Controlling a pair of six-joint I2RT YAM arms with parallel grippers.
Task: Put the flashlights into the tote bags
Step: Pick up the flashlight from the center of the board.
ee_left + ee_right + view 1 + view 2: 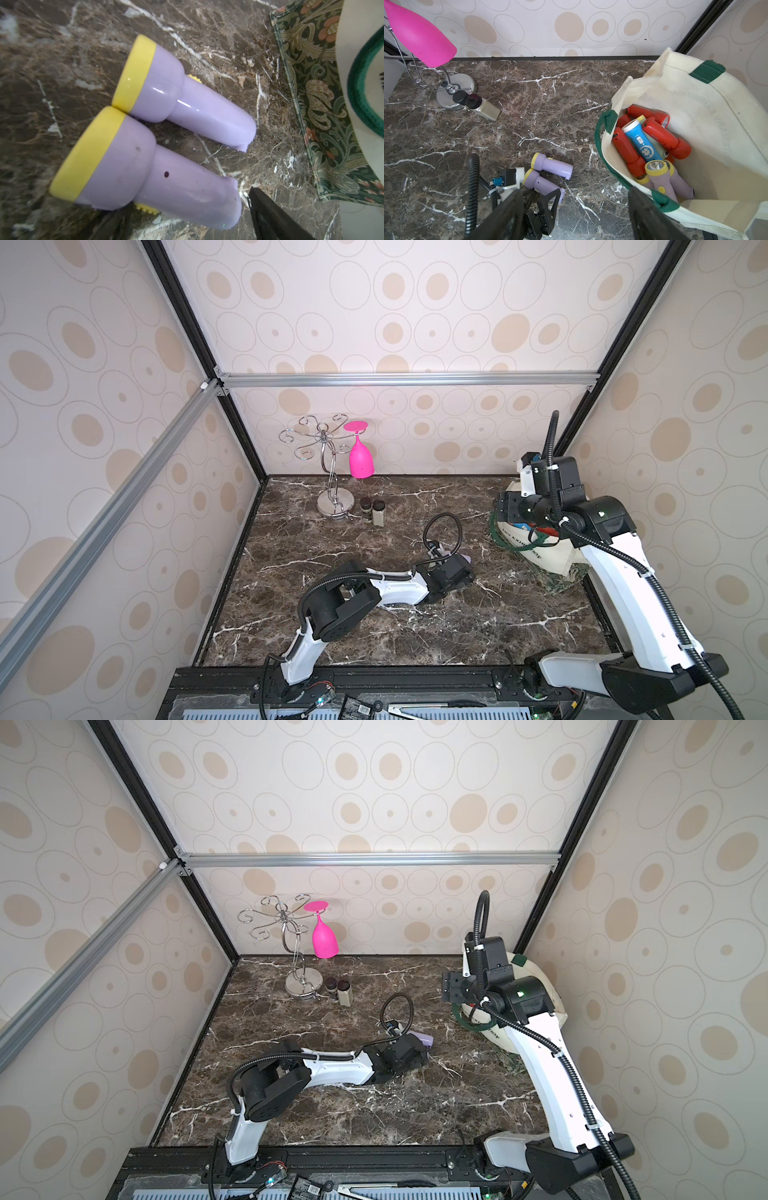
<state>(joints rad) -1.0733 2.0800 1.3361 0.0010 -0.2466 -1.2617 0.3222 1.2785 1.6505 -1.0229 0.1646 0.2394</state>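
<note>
Two lilac flashlights with yellow-ringed heads lie side by side on the marble, one farther [187, 93] [552, 166] and one nearer [155, 176] [539, 182]. My left gripper [187, 224] [461, 572] is open, its fingers [270, 218] on either side of the nearer one's handle, a gap showing at its tail. The cream tote bag [695, 104] [540, 547] with green handles stands open at the right. It holds several flashlights: red [662, 135], blue [641, 143], lilac [662, 176]. My right gripper [575, 220] [509, 508] hangs open and empty above the bag's near rim.
A floral green fabric [322, 93] [557, 580] lies under the bag. At the back left stand a chrome rack [332, 472] with a pink glass [360, 458] and two dark-capped jars [372, 511]. Walls close in the left, back and right.
</note>
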